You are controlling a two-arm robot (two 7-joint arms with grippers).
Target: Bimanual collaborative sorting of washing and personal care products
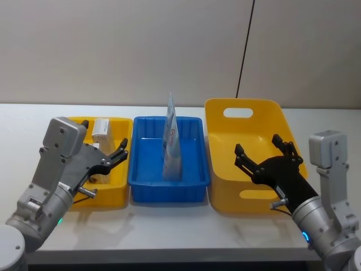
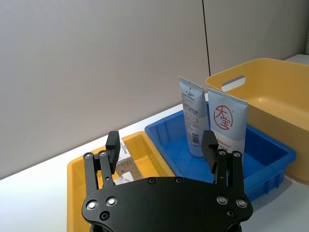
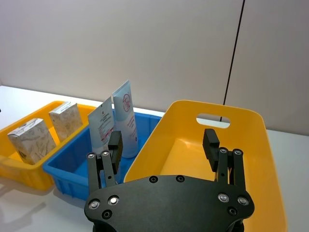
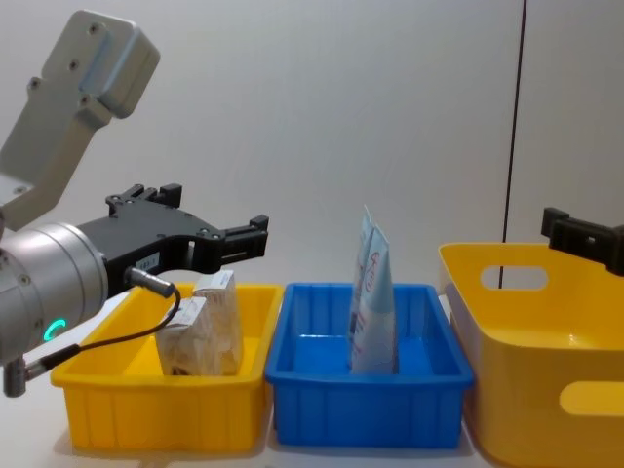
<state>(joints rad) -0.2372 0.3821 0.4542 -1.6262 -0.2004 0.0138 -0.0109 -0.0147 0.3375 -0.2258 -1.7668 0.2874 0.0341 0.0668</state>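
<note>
Standing upright in the blue tray (image 1: 148, 161), which is sitting at the middle of the white table (image 1: 169, 228), are two pale blue-white tubes (image 1: 171, 141), crimped ends up and close beside each other near the tray's centre. One tube (image 2: 228, 126) is showing a round red mark to the left wrist view, and the other tube (image 2: 192, 118) is showing small print just behind it. Just to the robot's left of the blue tray, a small yellow tray (image 1: 110, 193) is holding two beige-grey cartons (image 3: 32, 140) with a faint leaf pattern; they are standing on end, one nearer the robot and one (image 3: 66, 120) farther back. Just to the right of the blue tray, a large yellow bin (image 1: 248, 132) with a handle slot (image 1: 237, 113) in its far wall is sitting on the table. The left gripper (image 1: 121, 151) is hovering above the small yellow tray, on the side next to the blue tray, with its fingers spread apart and gripping nothing; the cartons are lying below it, untouched. The right gripper (image 1: 258, 145) is hanging over the large yellow bin, well to the right of the blue tray, likewise released with its fingers wide apart. That is making two tubes, two cartons and three containers in all.
</note>
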